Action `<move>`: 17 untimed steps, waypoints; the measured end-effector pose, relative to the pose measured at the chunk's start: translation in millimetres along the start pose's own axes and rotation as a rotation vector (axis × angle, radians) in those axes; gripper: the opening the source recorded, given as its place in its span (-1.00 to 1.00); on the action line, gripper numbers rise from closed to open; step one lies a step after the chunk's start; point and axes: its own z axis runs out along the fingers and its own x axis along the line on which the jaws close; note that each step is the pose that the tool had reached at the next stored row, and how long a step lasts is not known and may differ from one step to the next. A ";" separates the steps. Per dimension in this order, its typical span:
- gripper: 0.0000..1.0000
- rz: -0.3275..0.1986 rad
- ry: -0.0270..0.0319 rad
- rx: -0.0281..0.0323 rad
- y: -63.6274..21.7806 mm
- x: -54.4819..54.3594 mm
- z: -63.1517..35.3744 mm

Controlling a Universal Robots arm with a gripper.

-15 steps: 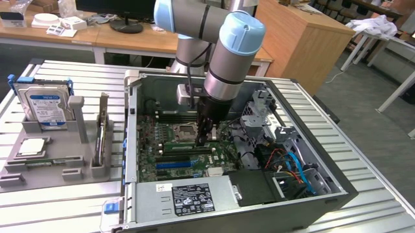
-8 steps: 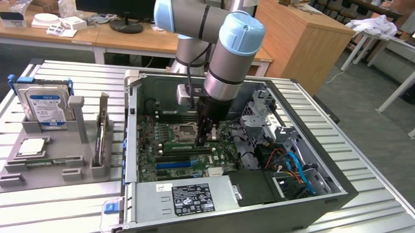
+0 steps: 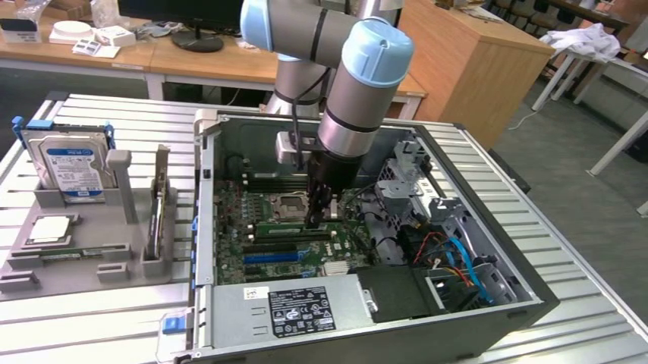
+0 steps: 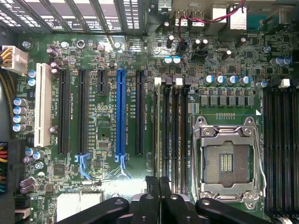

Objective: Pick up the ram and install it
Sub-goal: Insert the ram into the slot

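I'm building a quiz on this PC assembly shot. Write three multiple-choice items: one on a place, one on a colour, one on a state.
1. The gripper stands over: A the hard drive; B the memory slots inside the case; C the power supply.
2. The long slot between the black expansion slots is: A red; B blue; C yellow.
3. The processor socket is: A empty; B filled; C under a cooler.

Answers: 1 B, it hangs at the slots beside the socket. 2 B, it shows blue in the wrist view. 3 A, bare contacts show inside its metal frame.
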 end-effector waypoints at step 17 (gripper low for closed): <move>-0.76 0.000 0.0000 0.0000 -0.1 -0.7 1.7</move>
